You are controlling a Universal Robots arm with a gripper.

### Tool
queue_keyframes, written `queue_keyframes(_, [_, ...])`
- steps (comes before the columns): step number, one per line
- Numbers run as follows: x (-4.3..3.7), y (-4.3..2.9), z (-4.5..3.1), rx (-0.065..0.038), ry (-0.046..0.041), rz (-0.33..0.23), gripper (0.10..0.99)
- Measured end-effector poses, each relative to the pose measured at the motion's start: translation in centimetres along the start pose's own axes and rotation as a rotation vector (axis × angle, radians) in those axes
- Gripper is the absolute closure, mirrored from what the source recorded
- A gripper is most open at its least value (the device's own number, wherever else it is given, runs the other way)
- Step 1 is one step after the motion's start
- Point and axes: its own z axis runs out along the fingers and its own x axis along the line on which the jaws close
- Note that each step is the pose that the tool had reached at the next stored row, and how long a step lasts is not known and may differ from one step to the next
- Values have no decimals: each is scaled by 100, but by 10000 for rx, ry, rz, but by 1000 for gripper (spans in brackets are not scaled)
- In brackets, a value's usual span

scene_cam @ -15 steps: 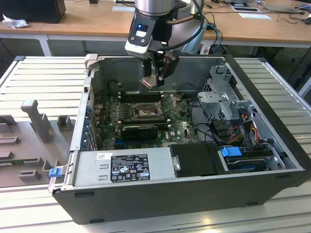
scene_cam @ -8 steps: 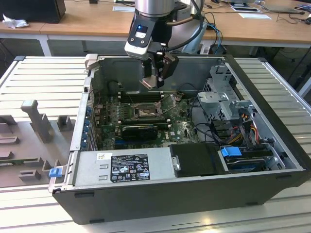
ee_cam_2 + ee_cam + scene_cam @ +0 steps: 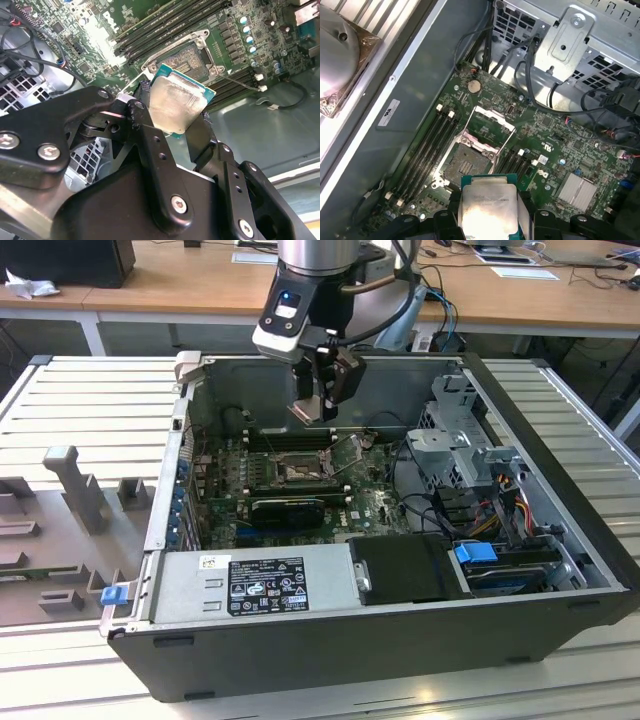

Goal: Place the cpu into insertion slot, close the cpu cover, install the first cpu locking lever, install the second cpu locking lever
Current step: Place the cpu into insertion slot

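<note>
1. Silver-beige cpu [image 3: 487, 210] sits clamped between the claw's [image 3: 320, 405] fingers [image 3: 150, 132], in the air.
2. Slot [image 3: 295, 472] lies bare beneath, at 6 o'clock of the cpu in the exterior view; cover [image 3: 492, 121] stands open.
3. Green board [image 3: 375, 505] surrounds it, inside the case [image 3: 400, 640].

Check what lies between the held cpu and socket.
In the exterior view, bare air separates the pale silver square cpu from the dark metal-rimmed insertion slot.
</note>
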Motion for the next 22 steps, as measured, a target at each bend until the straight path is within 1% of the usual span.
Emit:
queue_keyframes(10, [0,0,2,-8,-39,478,557])
queue_keyframes(16, [0,0,3,-17,-85,1025,557])
queue_keyframes(22, [0,0,4,-24,-118,1427,557])
